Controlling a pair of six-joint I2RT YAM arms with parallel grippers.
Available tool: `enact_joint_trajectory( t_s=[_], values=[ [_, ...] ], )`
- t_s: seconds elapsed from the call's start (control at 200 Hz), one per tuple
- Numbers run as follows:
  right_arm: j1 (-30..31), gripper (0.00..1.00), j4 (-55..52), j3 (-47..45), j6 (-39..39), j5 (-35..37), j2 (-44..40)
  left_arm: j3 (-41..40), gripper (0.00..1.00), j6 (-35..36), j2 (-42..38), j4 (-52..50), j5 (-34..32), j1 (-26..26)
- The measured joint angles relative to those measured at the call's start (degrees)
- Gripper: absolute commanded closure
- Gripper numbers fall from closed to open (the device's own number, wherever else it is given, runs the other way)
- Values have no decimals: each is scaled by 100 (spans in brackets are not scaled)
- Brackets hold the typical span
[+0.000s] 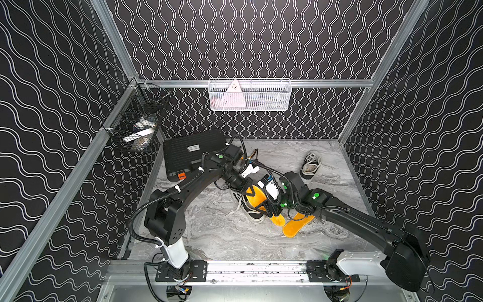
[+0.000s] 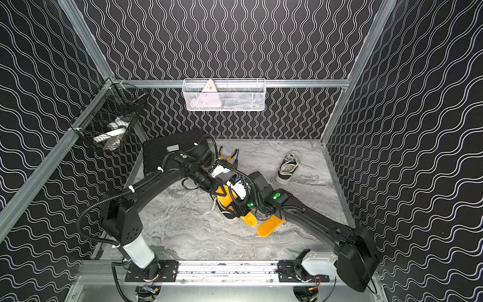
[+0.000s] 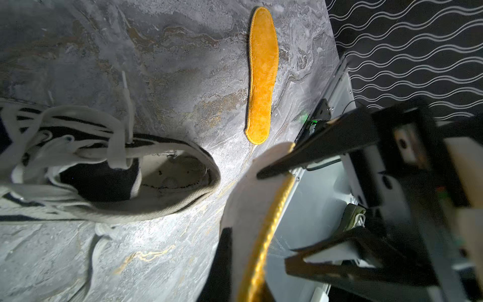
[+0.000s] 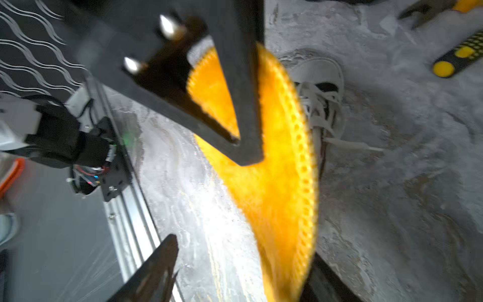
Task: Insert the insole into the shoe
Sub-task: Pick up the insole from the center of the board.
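Near the middle of the grey worktop (image 1: pixel 222 235), an orange insole (image 1: pixel 254 200) slants over a black-and-white shoe (image 1: pixel 251 214), with the left claw (image 1: pixel 251 193) and right claw (image 1: pixel 262 208) both at it. A second insole (image 1: pixel 296 227) lies flat just beside. Another shoe (image 1: pixel 311 166) sits toward the far right corner, and a black case (image 1: pixel 193 153) in the far left.

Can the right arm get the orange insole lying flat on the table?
Probably yes. The flat insole lies uncovered on the table beside the right gripper, whose jaws stand open. Nothing lies on it.
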Motion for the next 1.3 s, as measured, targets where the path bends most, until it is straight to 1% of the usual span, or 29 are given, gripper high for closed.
enact_joint_trajectory(
  t_s=[0.085, 0.2, 0.56, 0.64, 0.796, 0.846, 0.891, 0.976, 0.986, 1.001, 1.141, 1.181, 1.231, 1.296],
  values=[
    [103, 16, 98, -57, -72, 555, 74, -9, 100, -24, -9, 28, 114, 11],
    [197, 16, 402, -260, -227, 1003, 83, -87, 100, -151, -76, 48, 216, 33],
    [538, 14, 1515, -839, -748, 1759, 262, -258, 100, -341, -90, 138, 623, 151],
    [562, 16, 1716, -887, -837, 1932, 321, -258, 100, -339, -90, 136, 656, 151],
    [573, 23, 1967, -927, -970, 2070, 376, -258, 100, -315, -90, 138, 678, 151],
    [575, 23, 2013, -940, -986, 2100, 376, -256, 100, -310, -85, 133, 678, 151],
    [575, 21, 2072, -968, -1001, 2131, 374, -247, 100, -293, -72, 129, 675, 153],
    [577, 13, 2190, -1062, -1005, 2199, 334, -203, 99, -297, -9, 107, 654, 168],
    [577, 5, 2205, -1075, -1010, 2201, 326, -197, 99, -297, 0, 98, 654, 168],
    [575, 0, 2225, -1093, -1014, 2210, 315, -188, 99, -297, 13, 90, 651, 168],
    [570, 0, 2472, -1200, -1058, 2345, 282, -83, 97, -348, 72, -9, 603, 173],
    [573, 1, 2544, -1215, -1062, 2378, 286, -44, 96, -461, 87, -20, 575, 175],
    [577, 0, 2647, -1222, -1113, 2437, 321, -20, 95, -474, 111, -13, 555, 186],
    [603, 0, 2798, -1246, -1128, 2509, 400, -20, 95, -656, 140, -2, 516, 223]
  ],
)
